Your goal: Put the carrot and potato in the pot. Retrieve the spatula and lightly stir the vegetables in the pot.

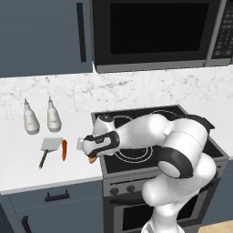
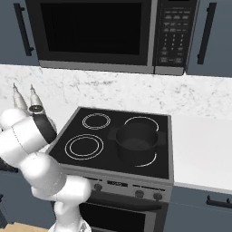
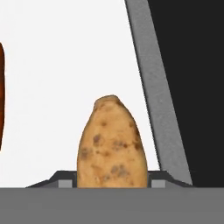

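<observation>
The fingers (image 3: 112, 183) flank the potato (image 3: 112, 144) beside the stove (grasp undeterminable); firm, smooth, likely slippery, so take its fat middle.

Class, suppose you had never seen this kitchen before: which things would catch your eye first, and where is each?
The big white arm bends low over the counter left of the stove, its gripper down at the tan potato, which sits between the fingertips. Beside it lie the thin orange carrot and the spatula. The black pot waits on the stove's right rear burner.
</observation>
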Robot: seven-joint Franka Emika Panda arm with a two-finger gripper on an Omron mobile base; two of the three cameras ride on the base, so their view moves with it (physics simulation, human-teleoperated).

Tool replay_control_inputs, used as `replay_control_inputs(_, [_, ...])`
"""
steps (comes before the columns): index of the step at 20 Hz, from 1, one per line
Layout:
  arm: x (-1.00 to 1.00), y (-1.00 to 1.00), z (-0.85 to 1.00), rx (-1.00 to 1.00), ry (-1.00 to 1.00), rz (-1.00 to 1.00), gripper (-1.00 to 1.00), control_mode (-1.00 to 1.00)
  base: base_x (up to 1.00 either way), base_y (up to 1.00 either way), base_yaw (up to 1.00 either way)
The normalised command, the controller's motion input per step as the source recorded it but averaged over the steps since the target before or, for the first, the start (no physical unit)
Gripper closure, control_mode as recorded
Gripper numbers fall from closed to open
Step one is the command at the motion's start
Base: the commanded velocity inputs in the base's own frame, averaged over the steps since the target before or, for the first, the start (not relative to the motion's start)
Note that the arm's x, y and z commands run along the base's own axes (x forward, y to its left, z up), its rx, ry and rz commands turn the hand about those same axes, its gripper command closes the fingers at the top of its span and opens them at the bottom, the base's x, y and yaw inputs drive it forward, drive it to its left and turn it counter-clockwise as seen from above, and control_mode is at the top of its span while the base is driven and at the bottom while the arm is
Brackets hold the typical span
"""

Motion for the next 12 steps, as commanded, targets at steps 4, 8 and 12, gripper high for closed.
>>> replay_control_inputs(4, [-0.34, -0.64, 0.86, 0.00, -0.18, 0.00, 1.00, -1.00, 0.00, 0.00, 0.00])
replay_control_inputs(8, [-0.16, -0.45, 0.88, -0.06, -0.17, 0.00, 1.00, -1.00, 0.00, 0.00, 0.00])
replay_control_inputs(12, [-0.13, -0.43, 0.90, -0.10, -0.05, 0.00, 1.00, -1.00, 0.00, 0.00, 0.00])
